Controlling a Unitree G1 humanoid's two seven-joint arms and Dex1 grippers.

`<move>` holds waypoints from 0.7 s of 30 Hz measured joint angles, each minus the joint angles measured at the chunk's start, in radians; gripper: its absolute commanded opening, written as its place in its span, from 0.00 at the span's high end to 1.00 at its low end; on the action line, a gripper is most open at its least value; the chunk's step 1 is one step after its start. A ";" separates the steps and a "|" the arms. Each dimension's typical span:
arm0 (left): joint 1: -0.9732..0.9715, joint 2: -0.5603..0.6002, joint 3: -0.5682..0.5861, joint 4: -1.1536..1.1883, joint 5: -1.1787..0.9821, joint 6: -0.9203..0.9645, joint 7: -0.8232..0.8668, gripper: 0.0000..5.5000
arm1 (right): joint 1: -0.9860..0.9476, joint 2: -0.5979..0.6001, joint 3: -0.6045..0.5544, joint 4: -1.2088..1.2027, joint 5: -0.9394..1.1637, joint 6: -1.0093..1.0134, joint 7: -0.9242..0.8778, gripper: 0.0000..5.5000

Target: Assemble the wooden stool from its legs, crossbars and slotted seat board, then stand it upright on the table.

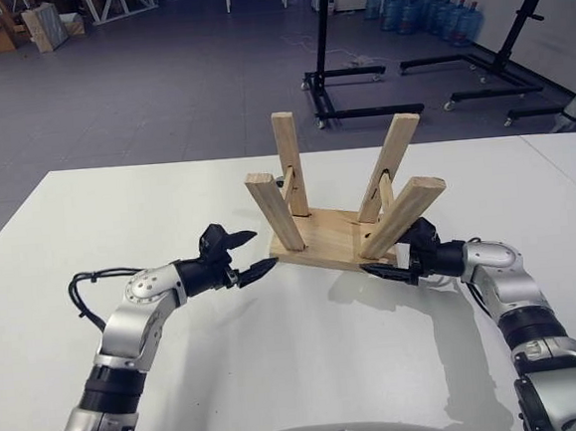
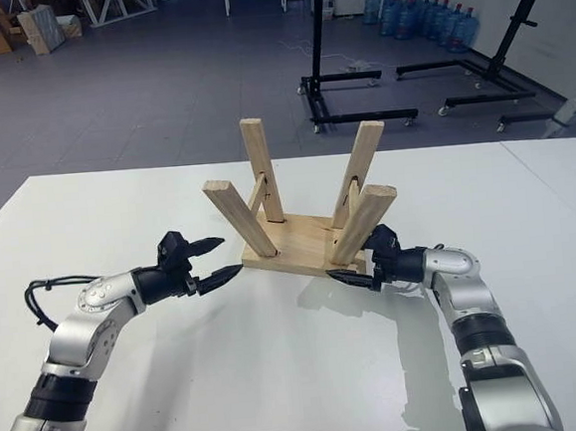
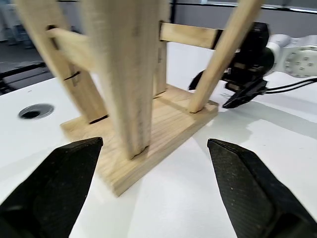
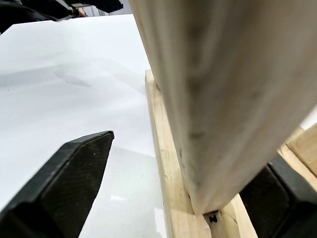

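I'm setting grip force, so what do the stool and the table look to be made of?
Stool: pale wood, seemingly unvarnished. Grain streaks show and the surface is matte.
Table: smooth white top with a faint sheen and soft reflections, perhaps laminate or painted board. I cannot tell which.

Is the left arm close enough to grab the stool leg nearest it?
Probably yes: the left end effector is open, just short of the near left leg, with only bare table between them.
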 measured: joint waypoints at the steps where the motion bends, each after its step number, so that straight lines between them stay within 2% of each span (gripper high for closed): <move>1: -0.030 0.003 -0.008 0.045 0.000 -0.023 -0.049 0.29 | -0.006 0.001 0.002 0.012 -0.009 -0.001 0.000 0.27; 4: -0.148 0.003 -0.015 0.243 0.020 -0.128 -0.136 0.29 | -0.041 0.004 0.009 0.045 -0.020 -0.009 0.008 0.27; 7: -0.241 -0.012 -0.014 0.454 0.086 -0.241 -0.138 0.29 | -0.063 0.006 0.016 0.065 -0.035 -0.025 0.021 0.27; 12: -0.316 -0.016 -0.015 0.665 0.145 -0.378 -0.161 0.29 | -0.070 0.000 0.016 0.081 -0.038 -0.041 0.032 0.27; 21: -0.389 -0.111 0.005 0.785 0.153 -0.463 -0.210 0.29 | -0.105 -0.024 -0.002 0.128 -0.045 -0.075 0.045 0.27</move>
